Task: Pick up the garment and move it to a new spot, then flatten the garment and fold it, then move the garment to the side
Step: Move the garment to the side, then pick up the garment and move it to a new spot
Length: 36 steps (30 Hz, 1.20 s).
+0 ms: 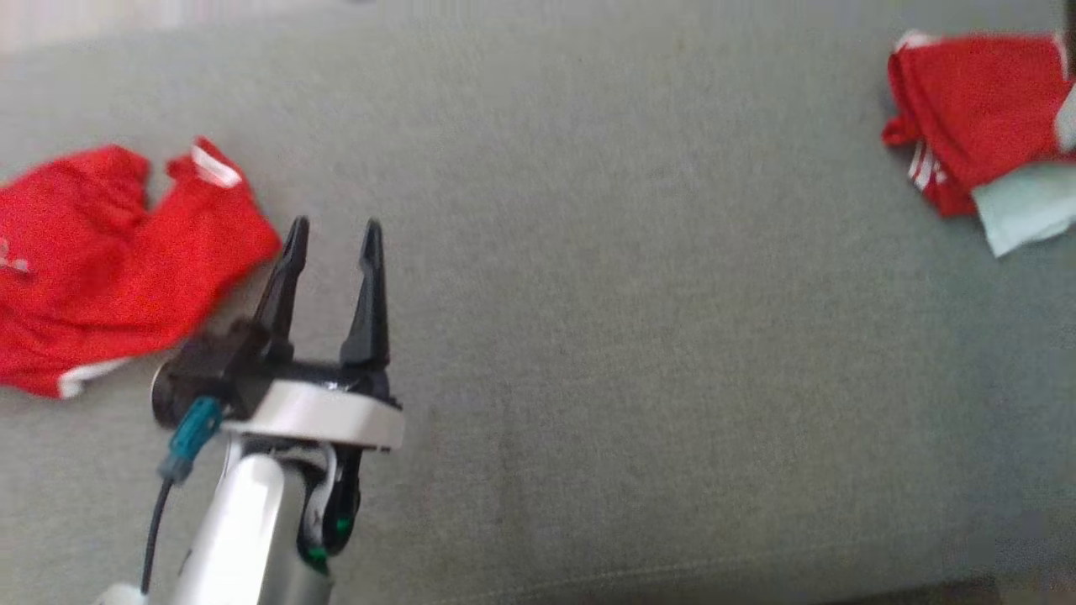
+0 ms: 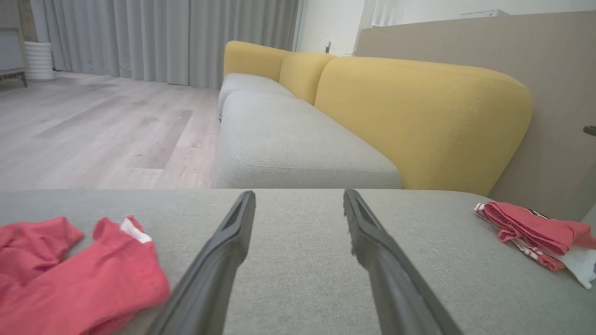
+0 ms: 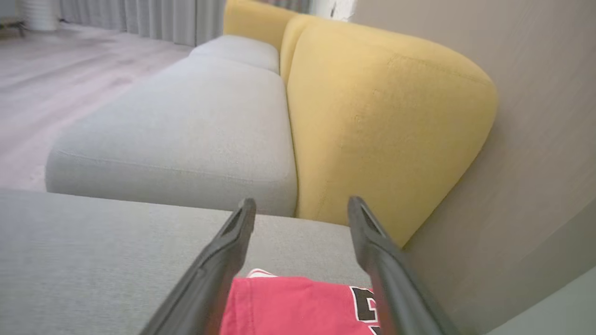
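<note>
A folded red garment [image 1: 975, 109] with white stripes lies at the far right of the grey cushion [image 1: 630, 336]. In the right wrist view this red garment [image 3: 288, 304], with black lettering, lies just below my right gripper [image 3: 301, 201], which is open and holds nothing. A second, crumpled red garment [image 1: 109, 260] with white trim lies at the left. My left gripper [image 1: 335, 225] is open just right of it, fingers apart and empty. The left wrist view has the left gripper [image 2: 299, 193] between the crumpled garment [image 2: 70, 274] and the folded one [image 2: 535, 228].
A pale cloth [image 1: 1030, 210] lies against the folded garment's near side. Beyond the cushion stand a yellow backrest [image 2: 419, 116] and another grey seat [image 2: 288, 144]. A beige wall panel [image 3: 535, 139] is on the right and wooden floor [image 2: 93, 130] on the left.
</note>
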### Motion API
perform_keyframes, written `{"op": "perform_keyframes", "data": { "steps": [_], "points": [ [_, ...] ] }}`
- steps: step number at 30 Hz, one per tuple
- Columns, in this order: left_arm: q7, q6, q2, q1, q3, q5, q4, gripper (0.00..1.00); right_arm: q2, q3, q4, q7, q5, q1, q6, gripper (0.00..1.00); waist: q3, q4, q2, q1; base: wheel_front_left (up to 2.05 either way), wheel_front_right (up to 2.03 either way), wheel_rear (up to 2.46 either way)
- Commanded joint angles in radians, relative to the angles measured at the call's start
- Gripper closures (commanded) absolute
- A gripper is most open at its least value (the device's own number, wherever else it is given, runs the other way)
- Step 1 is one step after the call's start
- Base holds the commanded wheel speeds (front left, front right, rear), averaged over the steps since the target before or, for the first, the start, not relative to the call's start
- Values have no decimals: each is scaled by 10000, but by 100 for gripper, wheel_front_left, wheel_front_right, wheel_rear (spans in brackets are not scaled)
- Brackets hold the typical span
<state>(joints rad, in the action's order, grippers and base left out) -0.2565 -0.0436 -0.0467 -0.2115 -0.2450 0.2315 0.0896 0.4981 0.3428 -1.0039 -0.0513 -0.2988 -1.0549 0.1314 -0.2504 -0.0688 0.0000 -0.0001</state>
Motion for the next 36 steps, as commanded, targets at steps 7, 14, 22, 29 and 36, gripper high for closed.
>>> {"op": "perform_keyframes", "data": {
  "steps": [7,14,22,29,36],
  "points": [
    [-53,-1,-57,750,1016,-17,45,0,-331,29,2634,-688,-1345,2931,-7,0,2529,837,0,1,0,0,0],
    [-53,111,-63,1273,1528,-78,76,0,-958,-942,5224,-1441,-1558,6416,-7,0,2976,1187,0,1,0,0,0],
    [-53,55,-52,1612,1864,-372,50,0,-1768,-1646,6409,-1882,-1064,8529,-7,0,3005,1244,0,1,0,0,0],
    [-53,20,-40,1777,1900,-470,139,0,-2411,-2137,6940,-2007,-554,9423,-7,0,2967,1210,0,1,0,0,0],
    [-53,20,-37,1717,1739,-384,203,0,-2615,-2160,7308,-1809,-313,9628,-7,0,3017,1560,0,1,0,0,0]
  ]
}}
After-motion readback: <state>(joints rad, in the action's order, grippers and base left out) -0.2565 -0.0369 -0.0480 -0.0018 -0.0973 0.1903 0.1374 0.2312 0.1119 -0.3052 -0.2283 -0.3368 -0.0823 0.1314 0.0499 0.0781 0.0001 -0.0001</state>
